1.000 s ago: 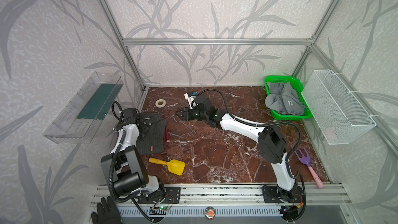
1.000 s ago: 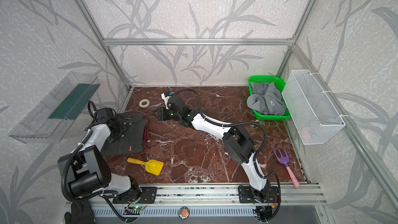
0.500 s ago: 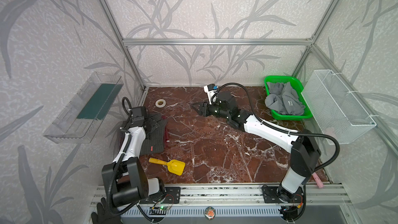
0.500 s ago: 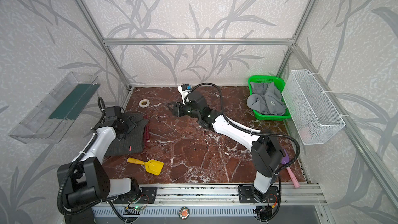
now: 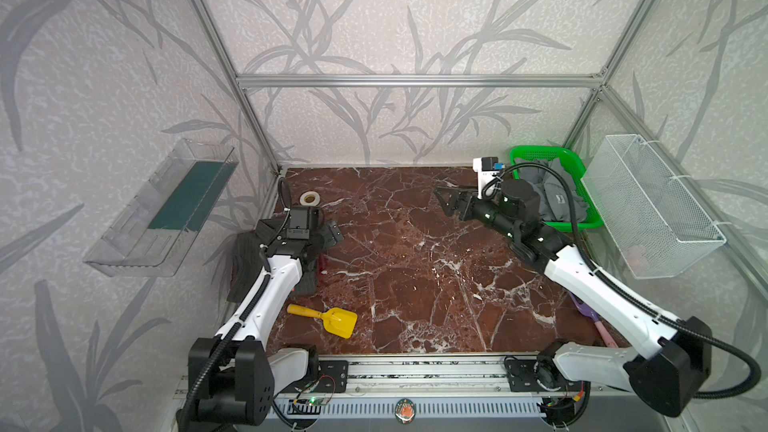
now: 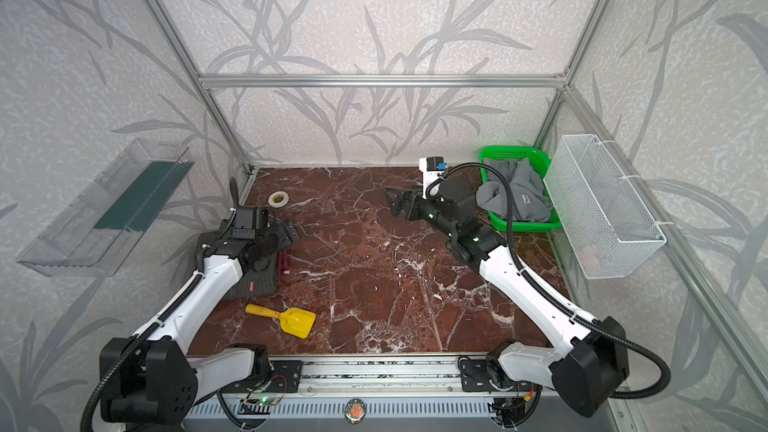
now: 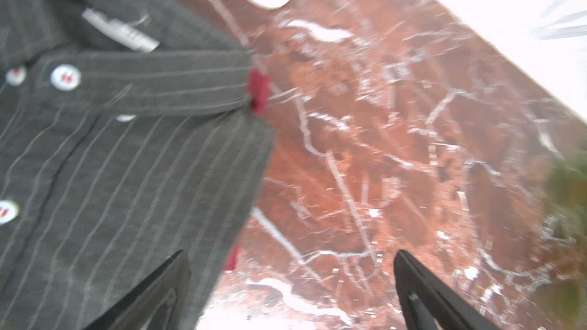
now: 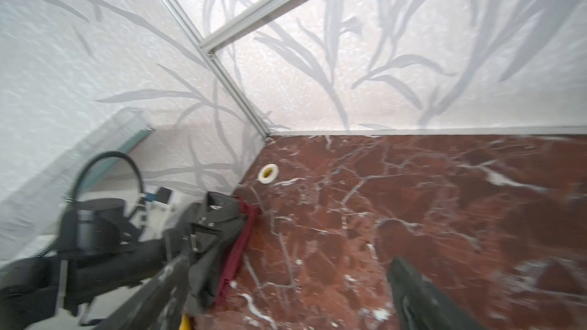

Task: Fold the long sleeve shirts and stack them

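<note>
- Dark charcoal pinstriped button-up shirt (image 7: 127, 169) is lying folded at the left edge of the red-brown marble tabletop (image 5: 415, 263) in both top views.
- Plain maroon shirt (image 7: 259, 90) is lying under it, showing only as a thin strip along the charcoal shirt's right edge.
- Light grey shirt (image 5: 552, 197) is sitting crumpled in the green plastic basket (image 5: 540, 153), upper right of the table.
- Left gripper (image 7: 289, 258) is hanging over the charcoal shirt's right edge. Its jaws are standing wide with nothing between them, 1 finger over cloth and 1 over marble. Contact with the cloth: cannot tell.
- Right gripper (image 8: 287, 260) is hanging above bare marble right of centre near the back. Its jaws are wide and empty, pointing towards the left arm.
- Writing: the white neck label (image 7: 120, 31) inside the charcoal collar is showing dark print, too blurred to read. The small pale tag (image 5: 559, 198) on the grey shirt is too small to read. The white buttons (image 7: 65, 77) are showing red thread.
- White tape roll (image 5: 309, 198) is lying near the back left corner.
- Yellow plastic toy shovel (image 5: 328, 317) is lying in front of the folded pile.
</note>
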Controlling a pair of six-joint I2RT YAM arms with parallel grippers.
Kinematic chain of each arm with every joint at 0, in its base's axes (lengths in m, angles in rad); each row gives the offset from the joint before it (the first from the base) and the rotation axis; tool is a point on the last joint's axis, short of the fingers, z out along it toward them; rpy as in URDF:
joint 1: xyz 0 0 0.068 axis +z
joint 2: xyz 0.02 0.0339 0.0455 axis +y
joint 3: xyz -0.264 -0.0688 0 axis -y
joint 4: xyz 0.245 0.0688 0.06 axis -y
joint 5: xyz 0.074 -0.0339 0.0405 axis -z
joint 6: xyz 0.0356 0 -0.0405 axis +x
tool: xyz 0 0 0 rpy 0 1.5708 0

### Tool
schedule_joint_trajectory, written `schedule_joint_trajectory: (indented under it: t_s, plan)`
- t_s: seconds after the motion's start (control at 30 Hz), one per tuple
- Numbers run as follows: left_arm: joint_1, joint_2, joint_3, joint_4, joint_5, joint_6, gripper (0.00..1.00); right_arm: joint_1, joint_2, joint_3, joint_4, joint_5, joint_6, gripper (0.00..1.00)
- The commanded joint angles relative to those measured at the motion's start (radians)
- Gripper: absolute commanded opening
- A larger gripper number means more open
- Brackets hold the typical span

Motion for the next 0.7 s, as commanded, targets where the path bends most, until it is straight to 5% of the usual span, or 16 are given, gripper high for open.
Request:
schedule_joint_trajectory:
  t_s: [0.0, 0.17, 0.3, 0.4, 0.5, 0.67]
  plan:
    - [-0.023, -0.05, -0.031, 0.138, -0.06, 0.113, 0.99, -0.045, -0.089, -0.017, -0.202, 0.118, -0.095, 0.99]
    - [-0.023, -0.112, -0.228, 0.427, -0.198, 0.231, 0.99, -0.129, -0.183, -0.153, -0.247, 0.34, -0.26, 0.99]
    - [-0.023, -0.065, -0.359, 0.67, -0.241, 0.356, 0.99, -0.149, -0.239, -0.462, 0.153, 0.574, -0.498, 0.99]
    - [-0.017, -0.013, -0.367, 0.687, -0.4, 0.331, 0.99, -0.186, -0.218, -0.604, 0.391, 0.597, -0.537, 0.99]
    - [-0.005, 0.05, -0.43, 0.827, -0.385, 0.417, 0.99, -0.243, -0.119, -0.635, 0.463, 0.648, -0.519, 0.99]
    - [0.035, 0.128, -0.485, 1.058, -0.39, 0.391, 0.99, -0.29, -0.01, -0.661, 0.587, 0.659, -0.557, 0.99]
